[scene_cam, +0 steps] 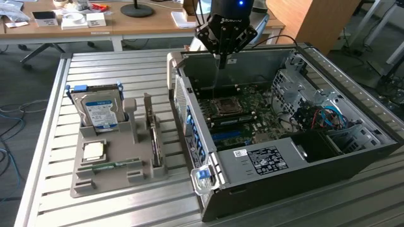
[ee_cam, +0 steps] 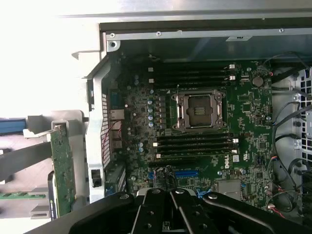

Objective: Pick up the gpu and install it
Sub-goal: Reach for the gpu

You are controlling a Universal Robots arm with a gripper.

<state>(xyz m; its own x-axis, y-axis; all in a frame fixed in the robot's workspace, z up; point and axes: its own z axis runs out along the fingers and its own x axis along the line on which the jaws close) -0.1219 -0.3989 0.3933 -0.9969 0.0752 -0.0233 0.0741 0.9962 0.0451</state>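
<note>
Above the computer case (scene_cam: 284,189), the jaws hung closed and empty; the gpu (scene_cam: 154,139) stood upright in its holder (scene_cam: 94,182) beside the case. Descending closed, they could strike the motherboard (scene_cam: 252,111) or topple the card.

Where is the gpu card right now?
The gpu stands on edge in the grey holder on the exterior view's left, between the hard drive and the open computer case.

A slatted metal counter (scene_cam: 126,208) stands in front of a wooden desk (scene_cam: 148,26); loose cables (scene_cam: 13,118) trail across the grey floor (scene_cam: 22,87).
</note>
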